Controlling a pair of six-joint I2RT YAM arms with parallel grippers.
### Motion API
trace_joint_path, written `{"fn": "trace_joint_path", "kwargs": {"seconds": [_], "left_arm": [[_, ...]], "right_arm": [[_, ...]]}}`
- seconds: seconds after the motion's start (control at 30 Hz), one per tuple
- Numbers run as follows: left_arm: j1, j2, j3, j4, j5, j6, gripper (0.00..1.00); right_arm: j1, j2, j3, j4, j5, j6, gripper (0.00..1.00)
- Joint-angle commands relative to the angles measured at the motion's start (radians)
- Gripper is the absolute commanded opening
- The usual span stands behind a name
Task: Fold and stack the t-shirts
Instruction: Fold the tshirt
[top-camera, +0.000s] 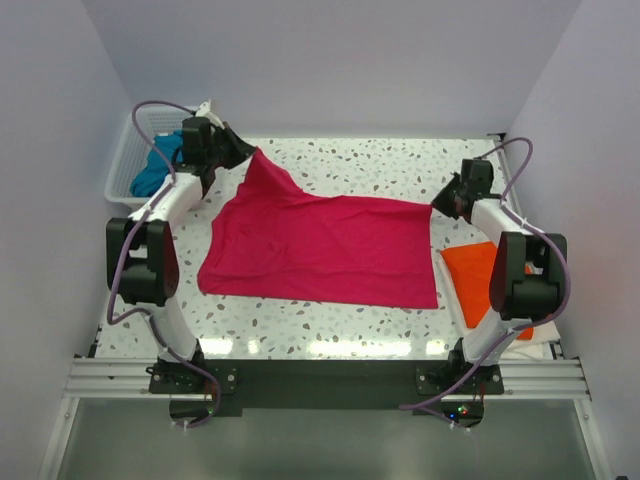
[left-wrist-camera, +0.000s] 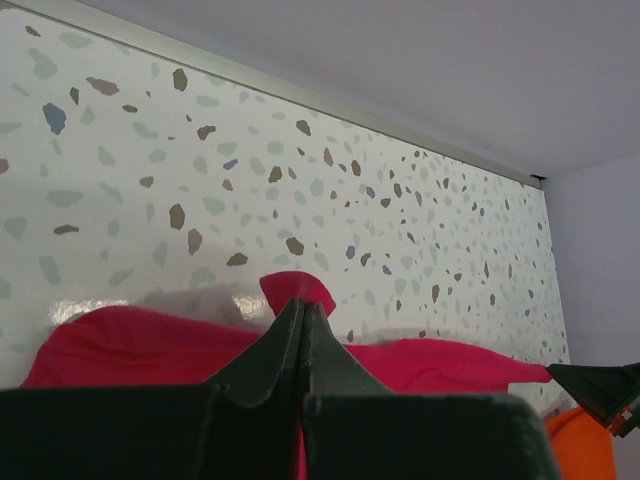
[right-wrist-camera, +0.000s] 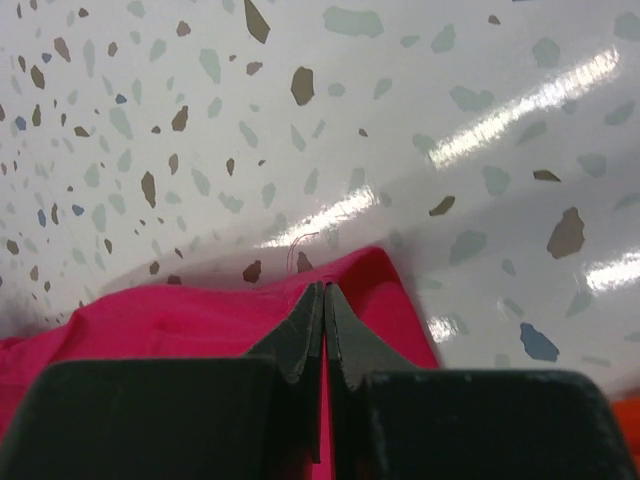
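Observation:
The crimson-pink t-shirt (top-camera: 320, 250) lies spread across the middle of the speckled table, its two far corners lifted. My left gripper (top-camera: 247, 152) is shut on the far left corner, and pink cloth (left-wrist-camera: 297, 290) pokes out past its tips (left-wrist-camera: 303, 308). My right gripper (top-camera: 435, 205) is shut on the far right corner, with pink cloth (right-wrist-camera: 200, 315) around its closed tips (right-wrist-camera: 322, 290). An orange t-shirt (top-camera: 470, 280) lies folded at the right under the right arm. A teal-blue t-shirt (top-camera: 158, 165) sits bunched in the basket at the far left.
The white lattice basket (top-camera: 126, 160) stands at the table's far left corner beside the left arm. White walls close in the back and both sides. The orange cloth (left-wrist-camera: 580, 445) shows at the lower right of the left wrist view.

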Motion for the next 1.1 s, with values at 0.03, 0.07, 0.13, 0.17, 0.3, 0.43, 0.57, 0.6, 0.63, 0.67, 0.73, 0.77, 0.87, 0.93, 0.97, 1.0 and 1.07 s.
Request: {"fn": "trace_joint_path", "kwargs": {"seconds": [0.03, 0.07, 0.13, 0.17, 0.3, 0.43, 0.57, 0.6, 0.63, 0.67, 0.73, 0.77, 0.87, 0.93, 0.97, 1.0, 1.07], "left_arm": [[0.013, -0.175, -0.157, 0.051, -0.049, -0.023, 0.00], [0.014, -0.197, -0.185, 0.045, -0.063, -0.024, 0.00], [0.014, -0.269, -0.270, 0.040, -0.082, -0.030, 0.00], [0.014, -0.293, -0.300, 0.043, -0.094, -0.041, 0.00], [0.014, -0.440, -0.455, 0.044, -0.125, -0.066, 0.00], [0.014, -0.559, -0.567, 0.032, -0.149, -0.084, 0.00], [0.014, -0.694, -0.668, 0.006, -0.191, -0.095, 0.00], [0.014, -0.714, -0.700, 0.002, -0.192, -0.100, 0.00], [0.014, -0.734, -0.717, -0.005, -0.198, -0.110, 0.00], [0.014, -0.775, -0.734, -0.014, -0.208, -0.116, 0.00], [0.014, -0.821, -0.783, -0.018, -0.218, -0.130, 0.00], [0.014, -0.859, -0.796, -0.031, -0.227, -0.132, 0.00], [0.014, -0.928, -0.840, -0.083, -0.243, -0.144, 0.00], [0.014, -0.970, -0.887, -0.097, -0.246, -0.158, 0.00], [0.014, -1.011, -0.926, -0.104, -0.249, -0.162, 0.00], [0.014, -1.034, -0.944, -0.109, -0.252, -0.169, 0.00], [0.014, -1.100, -0.992, -0.129, -0.251, -0.188, 0.00]], "right_arm": [[-0.007, -0.104, -0.081, 0.012, 0.027, 0.018, 0.00], [-0.007, -0.114, -0.095, 0.009, 0.035, 0.020, 0.00], [-0.010, -0.154, -0.142, 0.001, 0.038, 0.021, 0.00], [-0.012, -0.165, -0.156, 0.000, 0.041, 0.023, 0.00], [-0.015, -0.229, -0.230, -0.022, 0.041, 0.034, 0.00], [-0.022, -0.303, -0.279, -0.048, 0.041, 0.035, 0.00], [-0.024, -0.366, -0.337, -0.055, 0.039, 0.037, 0.00], [-0.024, -0.377, -0.348, -0.054, 0.038, 0.035, 0.00], [-0.024, -0.387, -0.359, -0.057, 0.036, 0.037, 0.00], [-0.022, -0.409, -0.382, -0.055, 0.035, 0.037, 0.00], [-0.022, -0.430, -0.405, -0.052, 0.035, 0.037, 0.00], [-0.024, -0.437, -0.425, -0.052, 0.035, 0.038, 0.00], [-0.024, -0.458, -0.458, -0.045, 0.020, 0.040, 0.00], [-0.022, -0.473, -0.475, -0.034, 0.009, 0.046, 0.00], [-0.022, -0.480, -0.494, -0.029, 0.003, 0.050, 0.00], [-0.022, -0.492, -0.502, -0.023, 0.001, 0.052, 0.00], [-0.024, -0.506, -0.517, -0.025, 0.001, 0.050, 0.00]]}}
